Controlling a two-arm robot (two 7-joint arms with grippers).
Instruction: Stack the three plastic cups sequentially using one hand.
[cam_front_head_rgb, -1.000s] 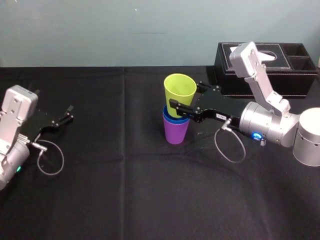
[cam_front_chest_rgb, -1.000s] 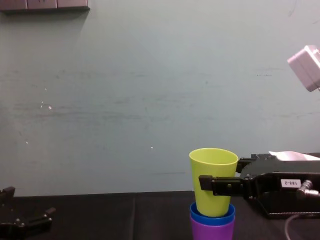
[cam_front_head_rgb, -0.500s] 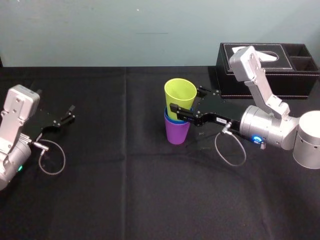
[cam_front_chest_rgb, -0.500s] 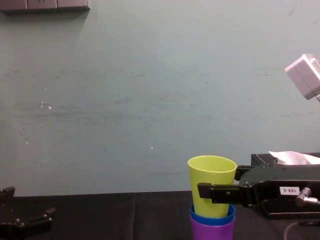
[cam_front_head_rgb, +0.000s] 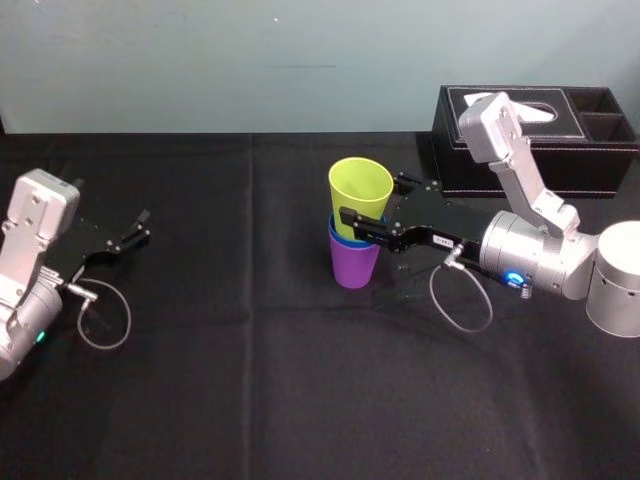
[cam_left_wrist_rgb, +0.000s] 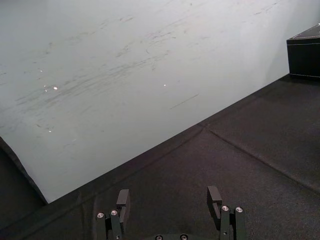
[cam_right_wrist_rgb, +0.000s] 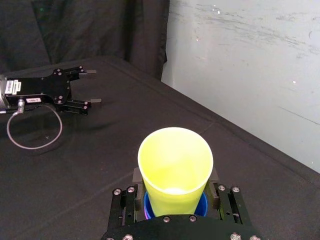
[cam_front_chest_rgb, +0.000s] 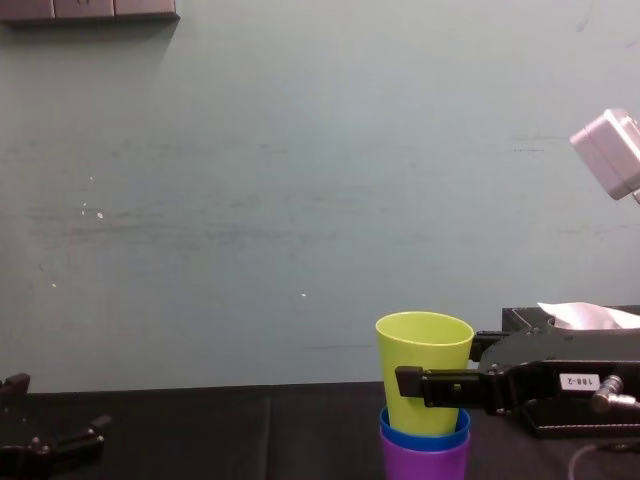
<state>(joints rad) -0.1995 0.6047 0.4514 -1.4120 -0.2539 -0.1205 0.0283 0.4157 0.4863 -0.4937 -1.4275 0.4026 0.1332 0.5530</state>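
The yellow-green cup (cam_front_head_rgb: 360, 190) sits nested in the blue cup (cam_front_head_rgb: 338, 236), which stands inside the purple cup (cam_front_head_rgb: 353, 266) near the table's middle. My right gripper (cam_front_head_rgb: 372, 200) reaches in from the right and is shut on the yellow-green cup, one finger on each side of its lower half. The right wrist view looks into the yellow-green cup (cam_right_wrist_rgb: 175, 162) between the fingers (cam_right_wrist_rgb: 134, 176), with the blue rim (cam_right_wrist_rgb: 201, 204) just below. From the chest, the yellow-green cup (cam_front_chest_rgb: 424, 365) rises out of the blue (cam_front_chest_rgb: 423, 438) and purple (cam_front_chest_rgb: 425, 463) cups. My left gripper (cam_front_head_rgb: 135, 228) rests open at the far left.
A black tissue box (cam_front_head_rgb: 560, 140) stands at the back right, behind my right arm. Black cloth (cam_front_head_rgb: 250, 380) covers the table, with free room in front and between the two arms. A pale blue-green wall closes off the back.
The right gripper has lowered the yellow-green cup a little deeper into the blue cup. Over the last half second nothing has visibly moved. The left arm stays still.
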